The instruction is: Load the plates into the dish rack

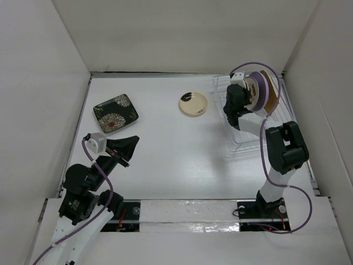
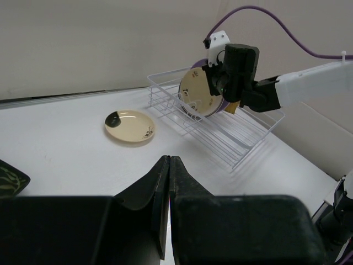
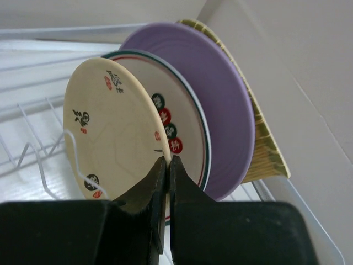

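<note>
My right gripper (image 3: 167,160) is shut on the rim of the tan round plate (image 3: 110,132), which stands upright in the white wire dish rack (image 1: 242,142). Behind it in the rack stand the green-rimmed red-patterned plate (image 3: 185,130), the lilac plate (image 3: 226,105) and the yellow ribbed plate (image 3: 267,152). The black square floral plate (image 1: 116,113) lies flat at the left. The cream round plate with a dark mark (image 1: 193,104) lies flat in the middle. My left gripper (image 1: 132,141) is shut and empty, high at the near left.
White walls enclose the table on the left, back and right. The rack (image 2: 237,144) sits against the right wall. My right arm (image 2: 309,83) reaches over the rack's near half. The black plate's corner (image 2: 8,179) shows at the left of the left wrist view.
</note>
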Tool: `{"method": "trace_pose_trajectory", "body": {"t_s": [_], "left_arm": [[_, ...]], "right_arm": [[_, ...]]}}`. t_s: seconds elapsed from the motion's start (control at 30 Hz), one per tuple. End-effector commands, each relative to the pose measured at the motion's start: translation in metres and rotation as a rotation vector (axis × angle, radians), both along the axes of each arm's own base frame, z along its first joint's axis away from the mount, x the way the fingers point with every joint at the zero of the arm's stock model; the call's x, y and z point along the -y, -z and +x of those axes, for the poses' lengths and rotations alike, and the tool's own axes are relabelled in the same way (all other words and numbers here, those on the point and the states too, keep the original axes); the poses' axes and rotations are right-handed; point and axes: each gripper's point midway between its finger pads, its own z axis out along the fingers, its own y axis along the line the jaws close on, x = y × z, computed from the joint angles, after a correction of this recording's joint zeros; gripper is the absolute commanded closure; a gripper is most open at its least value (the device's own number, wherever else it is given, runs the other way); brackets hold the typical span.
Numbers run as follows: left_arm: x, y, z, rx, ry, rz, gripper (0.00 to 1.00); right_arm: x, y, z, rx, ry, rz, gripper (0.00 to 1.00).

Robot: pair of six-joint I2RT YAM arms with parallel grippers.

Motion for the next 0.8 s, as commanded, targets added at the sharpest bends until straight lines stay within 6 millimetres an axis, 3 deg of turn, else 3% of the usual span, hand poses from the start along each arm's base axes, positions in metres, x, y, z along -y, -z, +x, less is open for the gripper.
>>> {"method": "trace_pose_trajectory", "body": {"t_s": [0.0,0.03,0.07,0.1,0.17,0.2,0.23,0.27,0.33,0.37,0.47,0.5,0.53,0.63,0.67,0.7,0.77], "left_arm": [[0.001,-0.022,-0.003,0.054,0.011,-0.028,1.00],[0.001,-0.021,-0.002,0.050,0.009,-0.026,1.00],[0.001,-0.021,-0.002,0.050,0.011,-0.026,1.00],[0.002,-0.020,-0.001,0.045,0.011,-0.023,1.00],[0.002,-0.019,0.000,0.041,0.011,-0.021,1.00],[0.003,-0.018,0.001,0.035,0.011,-0.018,1.00],[0.003,-0.017,0.002,0.031,0.009,-0.016,1.00],[0.003,-0.016,0.003,0.027,0.009,-0.014,1.00],[0.004,-0.015,0.004,0.023,0.008,-0.012,1.00],[0.004,-0.015,0.004,0.022,0.006,-0.012,1.00],[0.003,-0.012,0.007,0.010,-0.006,-0.007,1.00],[0.003,-0.011,0.009,0.004,-0.008,-0.005,1.00],[0.003,-0.009,0.010,-0.002,-0.014,-0.003,1.00],[0.003,-0.007,0.013,-0.011,-0.020,0.002,1.00],[0.003,-0.007,0.013,-0.011,-0.022,0.002,1.00],[0.003,-0.007,0.013,-0.014,-0.023,0.003,1.00],[0.002,-0.006,0.014,-0.014,-0.025,0.003,1.00]], "right_arm": [[-0.001,-0.036,-0.005,0.158,0.039,0.034,0.91],[0.000,-0.041,-0.007,0.168,0.048,0.029,0.82],[-0.002,-0.047,-0.009,0.185,0.050,0.036,0.58],[-0.001,-0.059,-0.013,0.221,0.057,0.067,0.49],[-0.018,-0.078,-0.012,0.253,-0.002,0.128,0.40],[-0.027,-0.078,-0.013,0.242,-0.033,0.177,0.39],[-0.040,-0.102,-0.014,0.280,-0.102,0.226,0.38],[-0.057,-0.110,-0.015,0.287,-0.156,0.268,0.38],[-0.091,-0.112,-0.016,0.253,-0.273,0.370,0.40],[-0.121,-0.118,-0.018,0.246,-0.359,0.405,0.62],[-0.195,-0.101,-0.017,0.138,-0.574,0.416,0.96],[-0.226,-0.089,-0.025,0.076,-0.637,0.393,0.98],[-0.237,-0.078,-0.024,0.035,-0.638,0.346,0.98],[-0.273,-0.027,-0.020,-0.117,-0.651,0.225,0.84],[-0.276,-0.014,-0.017,-0.154,-0.654,0.205,0.70],[-0.285,0.011,-0.020,-0.225,-0.667,0.174,0.65],[-0.293,0.029,-0.022,-0.275,-0.714,0.160,0.49]]}}
